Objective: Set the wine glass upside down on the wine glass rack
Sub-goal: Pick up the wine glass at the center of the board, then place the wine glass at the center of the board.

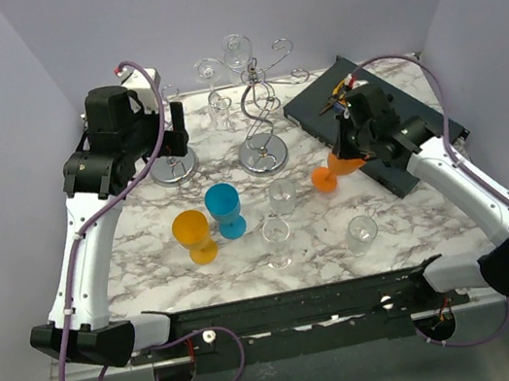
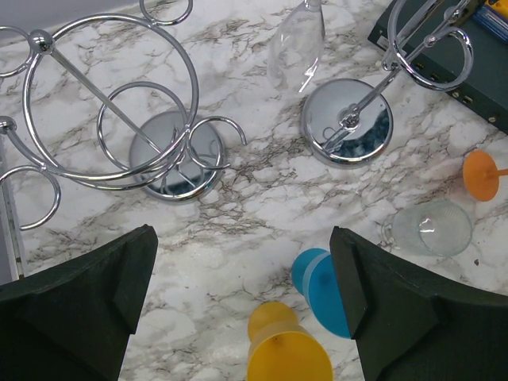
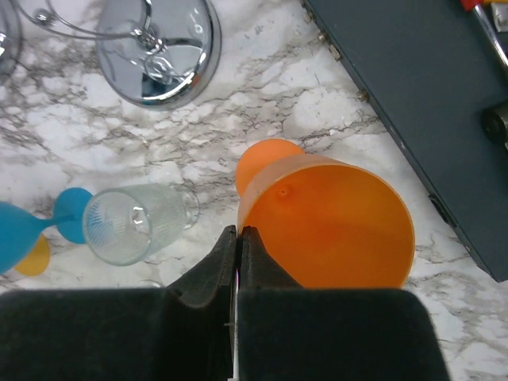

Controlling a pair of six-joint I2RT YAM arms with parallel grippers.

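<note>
The right claw (image 3: pixel 238 232) is pinched tight on the rim of the orange plastic wine glass (image 3: pixel 333 230). The glass sits tilted between the chrome wire glass rack (image 1: pixel 260 125) and the dark flat case (image 3: pixel 429 103). The left claw (image 2: pixel 244 246) gapes wide, holding nothing.

The orange plastic wine glass (image 3: pixel 341 230) is tipped on a slant, with its round foot pointing toward the racks and its wide open mouth pointing up and away. Its thin rim is pinched by the right gripper (image 3: pixel 239 232). The nearest wine glass rack (image 1: pixel 262 150), a shiny silver wire stand with curly loops and a round mirror foot, stands upright to the left of the glass on the white marble table (image 1: pixel 418 221), and a second silver rack (image 1: pixel 175 169) stands further left.
</note>
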